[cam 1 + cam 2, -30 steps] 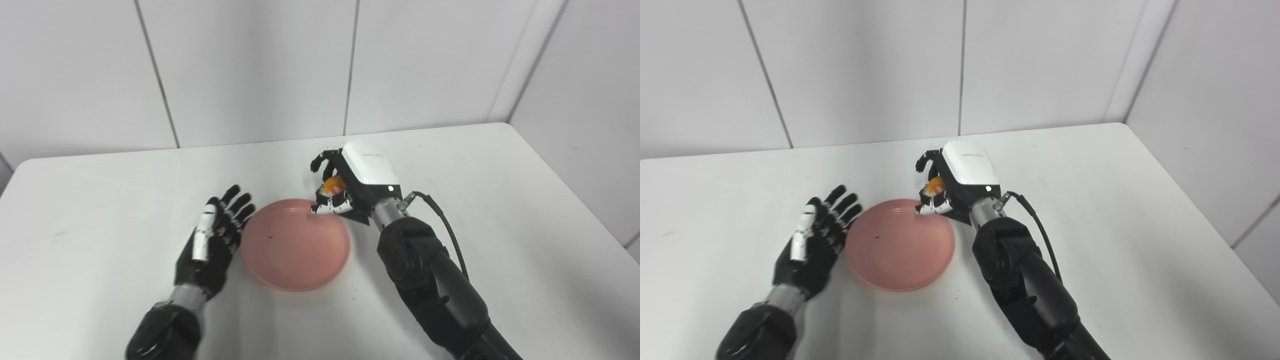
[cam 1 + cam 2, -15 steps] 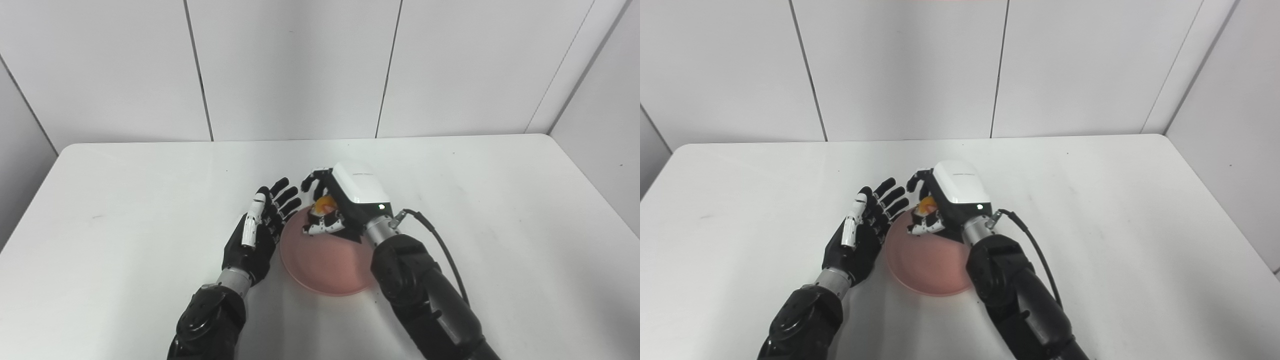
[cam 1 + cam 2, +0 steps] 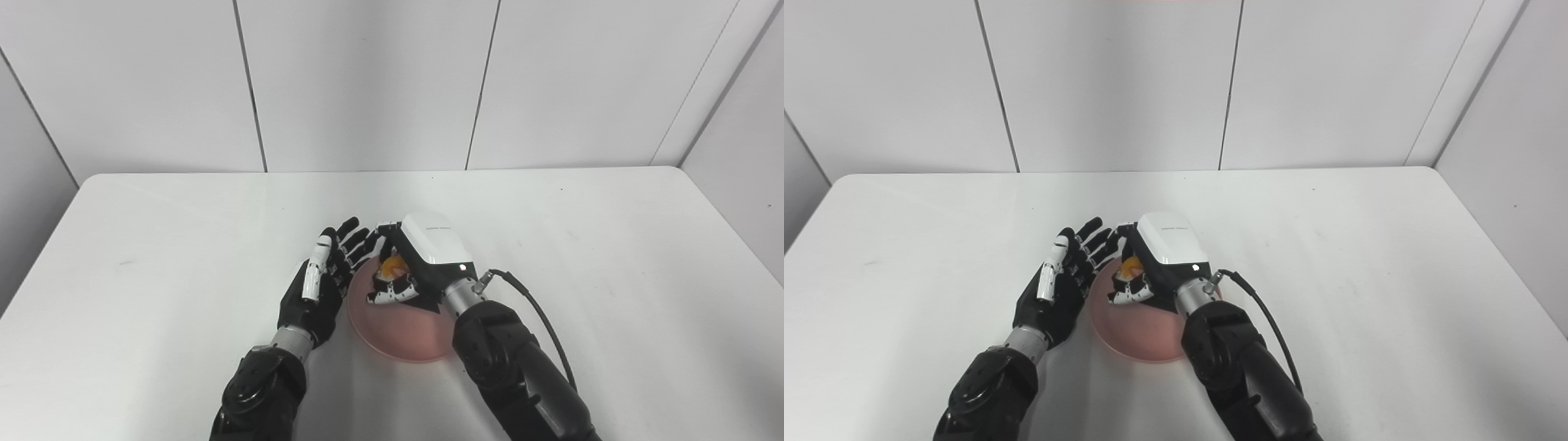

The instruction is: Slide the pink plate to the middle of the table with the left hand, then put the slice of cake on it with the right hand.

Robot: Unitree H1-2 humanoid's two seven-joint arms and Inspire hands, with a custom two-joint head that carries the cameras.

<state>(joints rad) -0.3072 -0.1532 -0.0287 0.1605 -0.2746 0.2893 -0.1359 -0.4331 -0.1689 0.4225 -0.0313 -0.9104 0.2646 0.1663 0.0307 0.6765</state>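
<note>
The right hand (image 3: pixel 407 269) is curled around a small slice of cake with an orange top (image 3: pixel 392 266), its fingers wrapped around the sides, and it holds the slice over the far part of the round pink plate (image 3: pixel 401 331). Whether the slice already touches the plate cannot be told. The plate lies flat on the white tabletop (image 3: pixel 612 257), directly under that hand and reaching back beneath its wrist.

The left hand (image 3: pixel 318 285) holds nothing; its fingers are spread and straight, and it rests just to the left of the plate, at its rim, fingertips close to the right hand's.

The slice looks light and probably soft, so a gentle hold on its sides and a low release seem wise. The plate looks stiff and smooth, likely to slide easily.

Most of the slice is hidden by the right hand's fingers and white back cover; only the orange patch shows. The right arm covers the plate's right rim.
</note>
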